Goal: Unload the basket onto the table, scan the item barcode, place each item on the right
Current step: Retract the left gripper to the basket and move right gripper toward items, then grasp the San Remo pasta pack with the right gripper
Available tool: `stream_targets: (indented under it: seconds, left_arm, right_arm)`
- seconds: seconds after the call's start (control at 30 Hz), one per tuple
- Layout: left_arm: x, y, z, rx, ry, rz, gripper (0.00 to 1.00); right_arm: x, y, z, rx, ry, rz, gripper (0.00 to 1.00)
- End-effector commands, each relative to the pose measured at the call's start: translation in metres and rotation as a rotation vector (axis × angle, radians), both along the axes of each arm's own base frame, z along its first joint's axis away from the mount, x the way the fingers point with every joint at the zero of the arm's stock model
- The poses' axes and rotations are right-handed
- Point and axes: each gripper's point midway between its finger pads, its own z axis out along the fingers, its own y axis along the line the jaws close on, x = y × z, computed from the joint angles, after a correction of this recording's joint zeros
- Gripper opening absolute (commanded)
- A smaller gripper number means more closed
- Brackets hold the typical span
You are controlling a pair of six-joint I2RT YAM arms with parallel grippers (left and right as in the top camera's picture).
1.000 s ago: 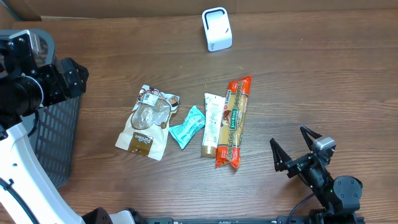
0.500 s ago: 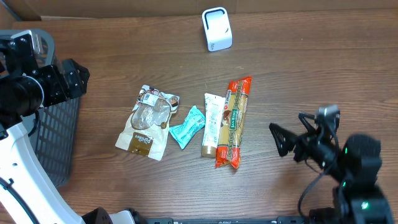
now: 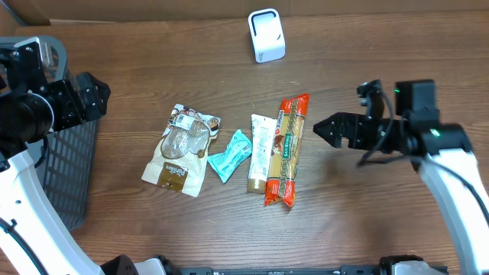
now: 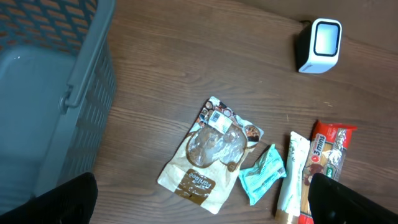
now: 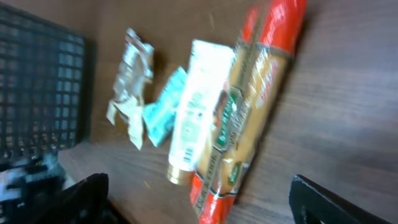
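Observation:
A white barcode scanner (image 3: 266, 35) stands at the back of the table, also in the left wrist view (image 4: 319, 45). At mid-table lie a brown-and-white snack pouch (image 3: 182, 150), a teal packet (image 3: 230, 155), a white tube (image 3: 260, 152) and a long red-orange pasta pack (image 3: 288, 150). My right gripper (image 3: 330, 128) hovers open just right of the pasta pack, fingers pointing at it, holding nothing. Its wrist view looks over the pasta pack (image 5: 249, 106) and tube (image 5: 194, 112). My left gripper (image 3: 85, 95) stands open and empty above the basket edge, far left.
A dark mesh basket (image 3: 69, 168) occupies the left side of the table, also seen in the left wrist view (image 4: 56, 93). The four items lie close together, the tube touching the pasta pack. Bare wood surrounds the scanner and lies right of the pasta pack.
My right arm has swung from the front right corner up and leftward, its fingers now beside the pasta pack. The left arm and the items have not moved.

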Motion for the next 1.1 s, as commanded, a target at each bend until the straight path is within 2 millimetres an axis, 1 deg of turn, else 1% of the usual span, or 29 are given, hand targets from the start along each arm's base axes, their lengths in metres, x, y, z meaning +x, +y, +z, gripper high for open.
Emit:
stream_targets:
  seconds: [0.0,0.07,0.2,0.37,0.43,0.53,0.67,0.77,0.8,0.93,1.0,1.03,1.07]
  left_arm:
    - [0.0,-0.002,0.001,0.002,-0.005,-0.021,1.0]
    - [0.0,-0.002,0.001,0.002,-0.005,-0.021,1.0]
    - [0.0,-0.002,0.001,0.002,-0.005,-0.021,1.0]
    - [0.0,-0.002,0.001,0.002,-0.005,-0.021,1.0]
    - [0.0,-0.002,0.001,0.003,-0.005,-0.021,1.0]
    - [0.0,-0.002,0.001,0.002,-0.005,-0.021,1.0]
    - [0.0,-0.002,0.001,0.002,-0.005,-0.021,0.99]
    - [0.0,-0.002,0.001,0.002,-0.005,-0.021,1.0]
    - [0.0,-0.002,0.001,0.002,-0.005,-0.021,1.0]
    - [0.0,-0.002,0.001,0.002,-0.005,-0.021,1.0]
    - [0.0,-0.002,0.001,0.002,-0.005,-0.021,1.0]
    - [0.0,-0.002,0.001,0.002,-0.005,-0.021,1.0]
    - [0.0,-0.002,0.001,0.002,-0.005,-0.021,1.0]
  right_arm:
    - [0.005,0.018,-0.03,-0.008,0.08,0.059,0.9]
    - [0.008,0.023,-0.053,-0.059,0.116,0.07,0.83]
    - [0.007,0.038,-0.094,-0.121,0.183,0.118,0.82]
    - [0.011,0.059,-0.128,-0.131,0.201,0.17,0.82]
    - [0.015,0.064,-0.141,-0.127,0.221,0.157,0.82]
    - [0.018,0.067,-0.146,-0.112,0.242,0.132,0.81]
    - [0.02,0.073,-0.144,-0.091,0.233,0.132,0.8]
    - [0.018,0.081,-0.147,-0.095,0.224,0.152,0.79]
    - [0.017,0.082,-0.148,-0.095,0.221,0.157,0.77]
    - [0.015,0.082,-0.154,-0.101,0.24,0.123,0.68]
    - [0.015,0.082,-0.154,-0.098,0.252,0.107,0.56]
    - [0.015,0.082,-0.154,-0.096,0.254,0.102,0.46]
    - [0.016,0.082,-0.154,-0.092,0.262,0.09,0.4]
